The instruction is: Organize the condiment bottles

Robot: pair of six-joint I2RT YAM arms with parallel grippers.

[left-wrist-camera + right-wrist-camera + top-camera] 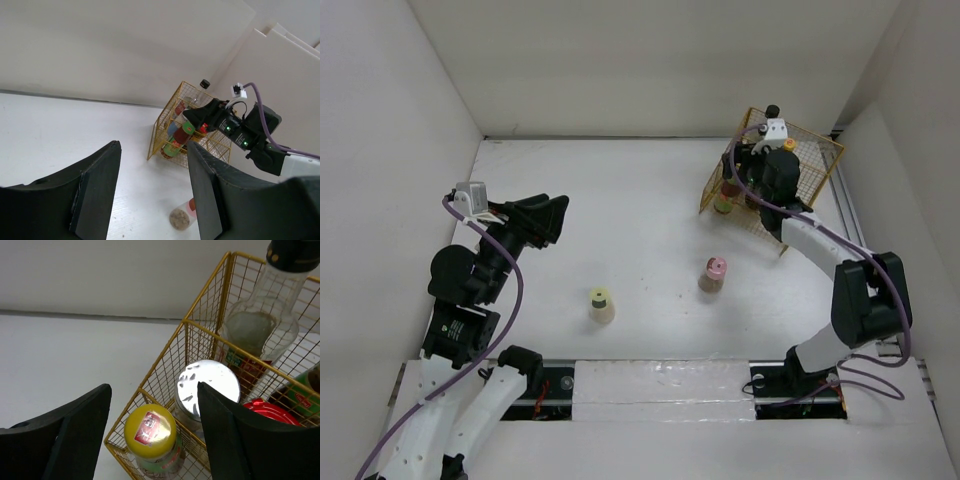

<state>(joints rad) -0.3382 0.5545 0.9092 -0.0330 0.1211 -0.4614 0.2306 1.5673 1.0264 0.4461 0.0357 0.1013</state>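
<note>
— How does the right gripper stand?

— The right gripper (152, 390) is spread wide and holds nothing. It hangs over the near corner of the gold wire basket (200, 327).

— And right under it?

— Just below the fingers is a jar with a glossy yellow-and-red cap (150, 431). Beside that is a jar with a flat silver lid (207, 382) that catches the light. Farther from the hand are a shiny red cap (265, 411) and a tall, clear-glass black-capped bottle (260, 325) with a narrow neck. A green-labelled bottle (305, 396) is cut by the frame edge, so I would only say it seems to be the fifth one inside.

— So what is left?

— Two, by my reckoning, so the job looks well past half done. The pink-capped jar (713, 272) and the yellow-green-capped jar (600, 303) stand upright on the smooth white table (620, 190). Both are outside the basket and well apart from that hand.

— The other arm?

— The left gripper (154, 150) is part open and also empty. The yellow-green-capped jar is the nearer of the two to it.
</note>
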